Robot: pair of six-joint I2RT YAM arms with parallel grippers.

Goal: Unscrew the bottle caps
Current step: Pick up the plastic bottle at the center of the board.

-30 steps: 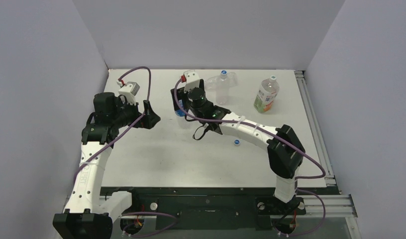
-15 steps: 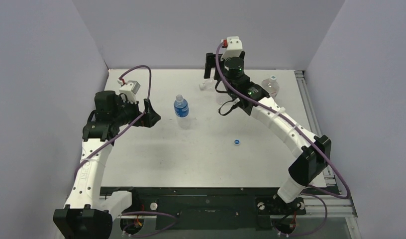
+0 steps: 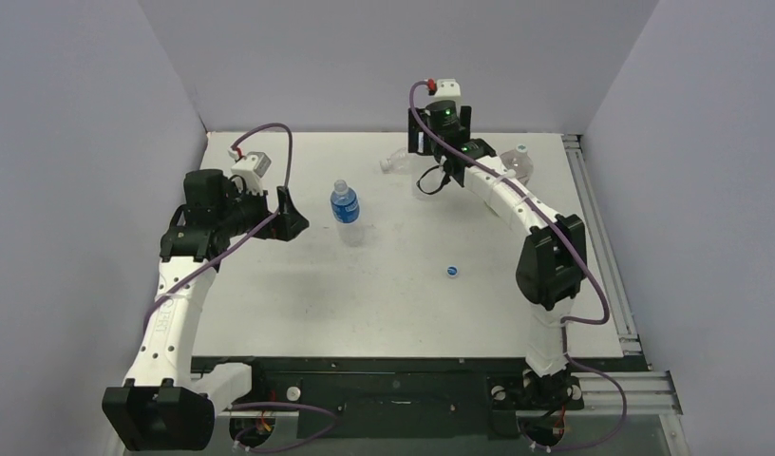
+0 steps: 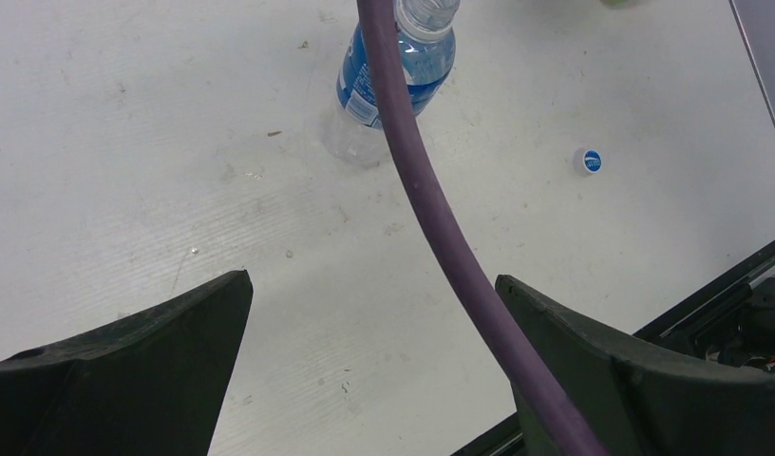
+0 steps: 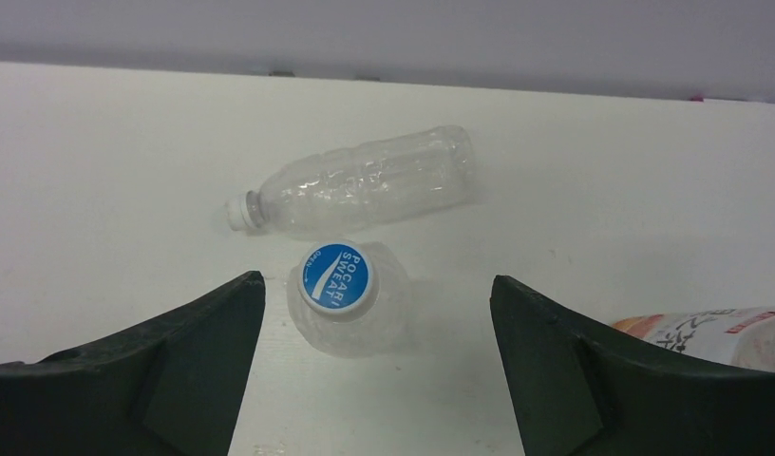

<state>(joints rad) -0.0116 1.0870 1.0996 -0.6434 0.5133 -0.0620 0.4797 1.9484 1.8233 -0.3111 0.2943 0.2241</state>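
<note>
The blue-labelled bottle [image 3: 345, 213] stands upright mid-table with a bare neck; it also shows in the left wrist view [image 4: 395, 71]. A loose blue cap [image 3: 451, 271] lies on the table, also seen in the left wrist view [image 4: 587, 161]. My left gripper [image 3: 289, 214] [image 4: 372, 280] is open and empty, left of that bottle. My right gripper [image 3: 441, 128] [image 5: 376, 279] is open and empty, above a plain upright bottle with a blue cap [image 5: 336, 277]. Behind it a plain bottle [image 5: 374, 185] lies on its side with a white cap [image 5: 239, 213].
The orange-and-green labelled bottle [image 5: 716, 332] lies at the right edge of the right wrist view; in the top view only its cap end [image 3: 521, 150] shows past the right arm. A purple cable [image 4: 431, 209] crosses the left wrist view. Walls close the table's back and sides.
My right arm has swung from over the blue-labelled bottle to the back of the table above the plain bottles. The left arm has barely moved. The loose blue cap has stayed put.
</note>
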